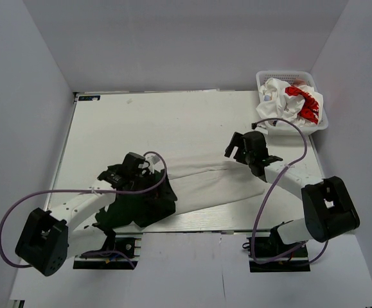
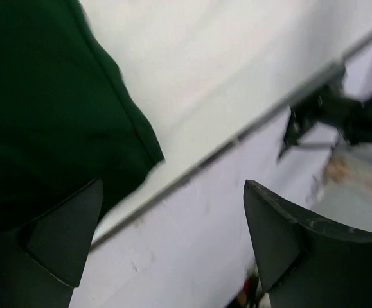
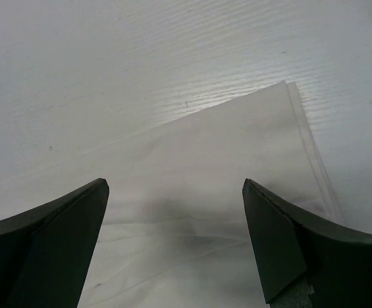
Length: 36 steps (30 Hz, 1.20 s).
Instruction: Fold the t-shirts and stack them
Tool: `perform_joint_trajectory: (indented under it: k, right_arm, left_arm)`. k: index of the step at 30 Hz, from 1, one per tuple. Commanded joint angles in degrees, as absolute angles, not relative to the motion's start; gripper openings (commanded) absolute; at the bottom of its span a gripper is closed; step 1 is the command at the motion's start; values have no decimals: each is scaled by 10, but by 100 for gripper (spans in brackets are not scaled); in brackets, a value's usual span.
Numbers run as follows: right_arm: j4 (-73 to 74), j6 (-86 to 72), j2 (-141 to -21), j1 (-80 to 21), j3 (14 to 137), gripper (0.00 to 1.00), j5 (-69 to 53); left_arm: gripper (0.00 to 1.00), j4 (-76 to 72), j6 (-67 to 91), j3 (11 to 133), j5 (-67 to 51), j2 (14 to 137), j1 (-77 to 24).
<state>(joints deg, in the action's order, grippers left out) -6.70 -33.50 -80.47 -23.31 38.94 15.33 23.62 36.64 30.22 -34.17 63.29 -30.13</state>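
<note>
Two grippers hang open & empty: left gripper (image 2: 173, 186) over the green sleeve (image 2: 44, 96), right gripper (image 3: 173, 183) over the hem (image 3: 308, 141) of the white t-shirt (image 1: 218, 183) lying along the near edge of the table (image 1: 160, 122); best pinch both ends evenly, all layers, w/o dragging.

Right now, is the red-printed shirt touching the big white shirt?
Apart. The top view shows the red-printed shirt in the basket, with table showing between it and the big white shirt.
</note>
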Motion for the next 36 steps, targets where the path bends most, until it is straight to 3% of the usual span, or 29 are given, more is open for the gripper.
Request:
perform_joint_trajectory:
  k: [1, 5, 10, 15, 18, 24, 30, 32, 36]
  right_arm:
    - [-86, -296, -858, -227, 448, 90, 94]
    - [-76, -300, -888, -222, 465, 90, 91]
    - [-59, -335, -911, -213, 447, 90, 84]
    - [-36, -371, -893, -217, 418, 90, 97]
    - [-47, -388, -865, -223, 353, 90, 91]
    - [-55, -381, -768, -277, 242, 90, 25]
    - [25, -300, -716, -413, 252, 90, -35]
    - [55, -268, -719, -460, 272, 90, -71]
    - [99, -228, -720, -546, 276, 90, -77]
  left_arm:
    - [100, 371, 403, 413, -112, 688, -292]
    - [100, 399, 471, 424, -7, 700, -285]
    - [100, 341, 533, 393, 25, 754, -252]
    - [100, 315, 541, 440, 12, 939, -223]
    - [100, 320, 526, 543, 22, 1019, -211]
    - [100, 322, 440, 880, 83, 1258, -211]
    - [100, 283, 342, 1371, -17, 1545, -229]
    - [100, 187, 337, 1383, -98, 1588, -229]
    - [100, 69, 315, 1319, -114, 1575, -229]
